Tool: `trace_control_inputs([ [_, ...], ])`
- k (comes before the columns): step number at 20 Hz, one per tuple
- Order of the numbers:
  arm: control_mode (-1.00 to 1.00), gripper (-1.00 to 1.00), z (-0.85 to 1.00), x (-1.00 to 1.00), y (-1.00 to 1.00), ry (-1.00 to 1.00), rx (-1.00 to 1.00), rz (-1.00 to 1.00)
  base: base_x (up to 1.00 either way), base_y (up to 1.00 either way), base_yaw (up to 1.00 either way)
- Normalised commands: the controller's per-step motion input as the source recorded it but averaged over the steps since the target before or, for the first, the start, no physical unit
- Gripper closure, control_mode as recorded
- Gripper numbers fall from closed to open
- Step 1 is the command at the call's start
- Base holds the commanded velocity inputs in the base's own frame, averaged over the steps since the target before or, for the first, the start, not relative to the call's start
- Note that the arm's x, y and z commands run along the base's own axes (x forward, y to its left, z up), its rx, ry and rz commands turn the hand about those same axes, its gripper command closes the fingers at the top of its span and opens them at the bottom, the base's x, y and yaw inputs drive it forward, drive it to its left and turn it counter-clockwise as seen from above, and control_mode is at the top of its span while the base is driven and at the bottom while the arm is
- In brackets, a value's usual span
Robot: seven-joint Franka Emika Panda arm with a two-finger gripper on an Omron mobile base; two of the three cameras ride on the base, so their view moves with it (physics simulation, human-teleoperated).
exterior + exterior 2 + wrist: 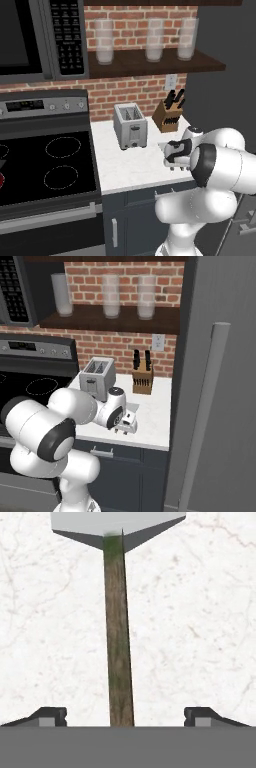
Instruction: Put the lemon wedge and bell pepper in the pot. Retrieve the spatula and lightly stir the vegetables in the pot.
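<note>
The spatula (pixel 119 637) lies flat on the white marble counter (pixel 125 167). Its brown wooden handle runs straight up the hand view to the light grey blade (pixel 115 523) at the top edge. My gripper (pixel 127 717) hangs over the handle, open, with one dark fingertip (pixel 50 716) well clear on each side. In the base views the gripper (pixel 172 161) (pixel 125 428) points down at the counter's front right part. A cut-off sliver of red (pixel 1 179) shows at the left edge of the stove top; what it is cannot be told. The pot, lemon wedge and bell pepper are out of view.
A silver toaster (pixel 130 125) and a wooden knife block (pixel 167 116) stand at the back of the counter. The black stove top (pixel 50 165) lies to the left under a microwave (pixel 40 35). A grey fridge (pixel 220 381) walls the right side. A shelf (pixel 150 62) holds glass jars.
</note>
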Motion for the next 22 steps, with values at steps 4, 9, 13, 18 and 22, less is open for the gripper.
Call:
trace_control_inputs([
  [4,-1.0,1.0,-0.11,0.0,0.0,0.0,0.0,0.0,0.0,0.0,0.0],
  [9,-1.0,1.0,-0.01,0.0,0.0,0.0,0.0,0.0,0.0,0.0,0.0],
  [13,-1.0,1.0,0.0,0.0,0.0,0.0,0.0,0.0,0.0,0.0,0.0],
  [18,-1.0,1.0,0.0,0.0,0.0,0.0,0.01,0.0,0.0,0.0,0.0],
  [22,-1.0,1.0,0.32,-0.2,0.0,-0.1,0.05,0.0,0.0,0.0,0.0],
])
